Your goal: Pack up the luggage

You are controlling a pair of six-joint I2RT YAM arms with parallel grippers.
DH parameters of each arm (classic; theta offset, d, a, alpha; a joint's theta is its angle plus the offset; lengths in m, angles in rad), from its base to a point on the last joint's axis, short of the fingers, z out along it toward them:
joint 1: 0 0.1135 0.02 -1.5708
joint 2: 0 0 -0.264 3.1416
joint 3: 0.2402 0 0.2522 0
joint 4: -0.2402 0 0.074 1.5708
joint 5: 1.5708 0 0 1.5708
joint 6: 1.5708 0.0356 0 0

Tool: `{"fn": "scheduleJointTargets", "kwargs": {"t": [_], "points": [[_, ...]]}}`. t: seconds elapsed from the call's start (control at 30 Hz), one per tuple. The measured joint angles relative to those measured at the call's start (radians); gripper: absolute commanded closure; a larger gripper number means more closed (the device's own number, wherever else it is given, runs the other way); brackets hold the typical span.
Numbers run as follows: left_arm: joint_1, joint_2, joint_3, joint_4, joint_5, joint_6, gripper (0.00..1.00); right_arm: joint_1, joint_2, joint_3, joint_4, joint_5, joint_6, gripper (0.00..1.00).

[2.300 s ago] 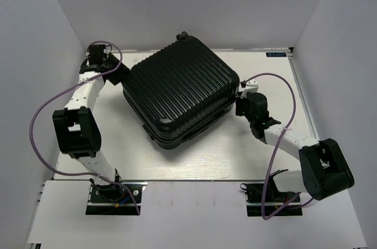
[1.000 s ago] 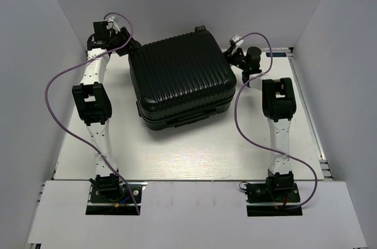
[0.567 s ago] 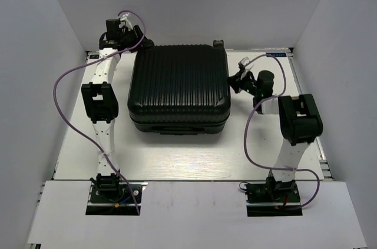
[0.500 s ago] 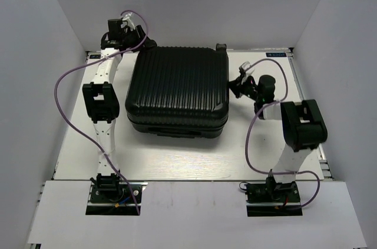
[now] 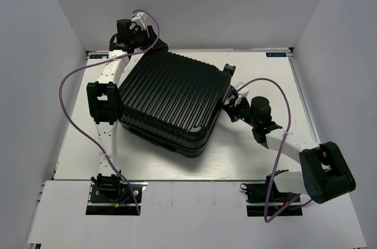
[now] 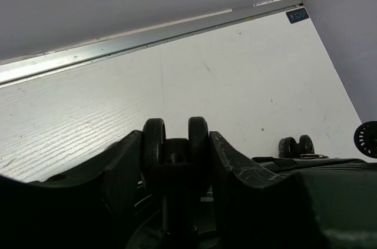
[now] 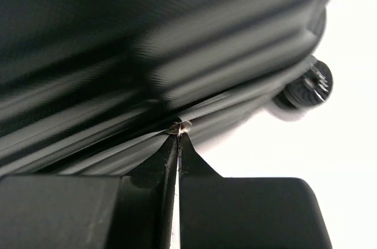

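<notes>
**Inspector:** Where does the luggage (image 5: 171, 105) lie?

**Operator:** Flat on the desk (image 5: 259, 155), shells closed, ribbed face up. In the overhead view it sits skewed, with the ribs running from about one o'clock to seven o'clock. It is close to square, so I cannot name a long axis with confidence.

**Inspector:** Your left tool (image 6: 177, 143)?

**Operator:** At the far-left corner of the case. It is clamped around the twin caster wheel (image 6: 154, 137), one finger against each side. From there the body of the case lies at about five o'clock.

**Inspector:** Your right tool (image 7: 178, 137)?

**Operator:** Fingers pressed together, tips touching the seam (image 7: 88, 152) between the shells on the right-hand edge. The case lies at nine o'clock from it. Something small and pale shows at the tips, but I cannot tell whether it is a zip pull. Another wheel (image 7: 306, 87) shows just beyond.

**Inspector:** What does the next move turn on?

**Operator:** In my judgement, the seam. Nothing can be packed until the case is opened, and my right tool is the one on that line. The left only anchors the opposite corner.
</notes>
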Motion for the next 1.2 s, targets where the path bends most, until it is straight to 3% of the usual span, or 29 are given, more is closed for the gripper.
{"fn": "scheduleJointTargets", "kwargs": {"t": [0.3,0.53,0.67,0.77,0.87,1.03,1.2], "points": [[-0.021,-0.014,-0.034,0.044,-0.008,0.024,1.00,0.029,0.070,0.069,-0.021,0.410,0.096,1.00],[-0.041,-0.011,-0.018,0.024,-0.029,0.071,1.00,-0.032,0.233,0.169,0.043,0.448,0.069,1.00],[-0.043,-0.002,0.003,0.005,-0.041,0.095,1.00,-0.090,0.308,0.136,0.251,0.314,-0.022,1.00],[-0.045,0.001,0.013,-0.006,-0.049,0.112,1.00,-0.157,0.390,0.127,0.408,0.137,-0.067,1.00],[-0.046,0.004,0.023,-0.016,-0.051,0.128,1.00,-0.221,0.470,0.192,0.460,-0.079,-0.064,1.00],[-0.047,0.007,0.031,-0.026,-0.053,0.145,1.00,-0.298,0.669,0.422,0.476,-0.462,0.129,1.00],[-0.047,0.022,0.051,-0.027,-0.046,0.129,1.00,-0.308,0.852,0.627,0.536,-0.695,0.386,1.00]]}}
